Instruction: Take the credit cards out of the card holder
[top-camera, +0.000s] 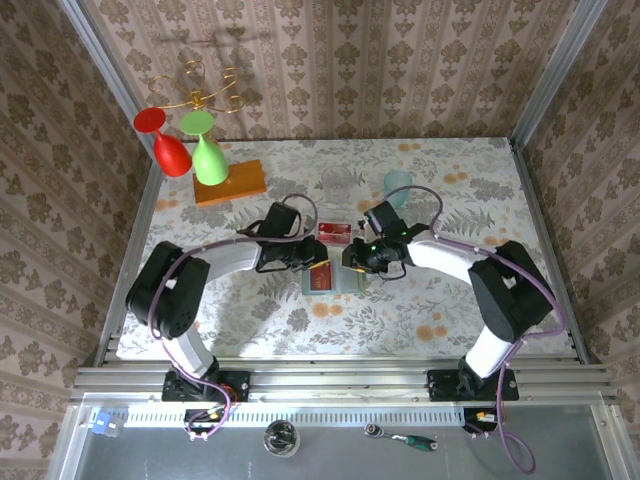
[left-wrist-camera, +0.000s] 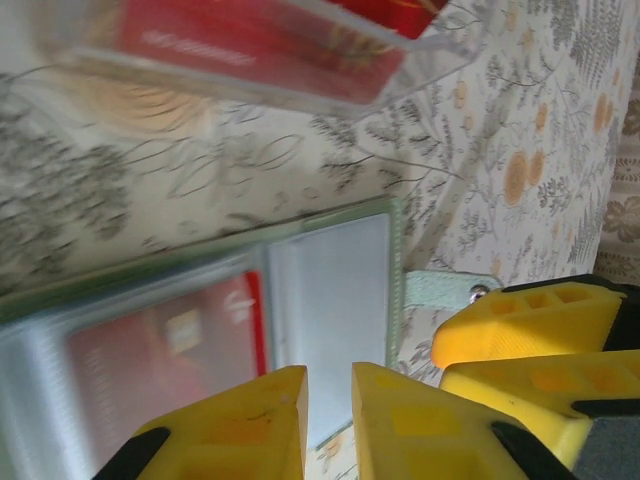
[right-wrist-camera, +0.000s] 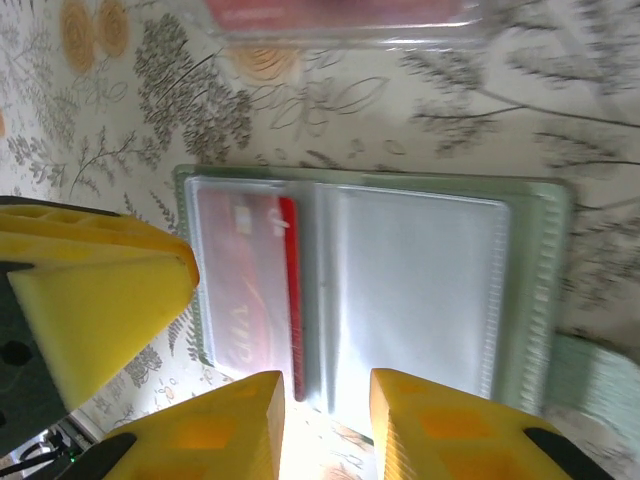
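Tablecloth (top-camera: 400, 312) floral; card holder (right-wrist-camera: 420, 290) open on it; walls (top-camera: 400, 60) damask.

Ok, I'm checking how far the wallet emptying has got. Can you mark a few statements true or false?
1. The card holder lies open on the table. True.
2. A red card sits in one of its panels. True.
3. The other panel holds a blue card. False: it looks empty.
4. The green goblet lies beside the holder. False: it stands on the orange block, far left.
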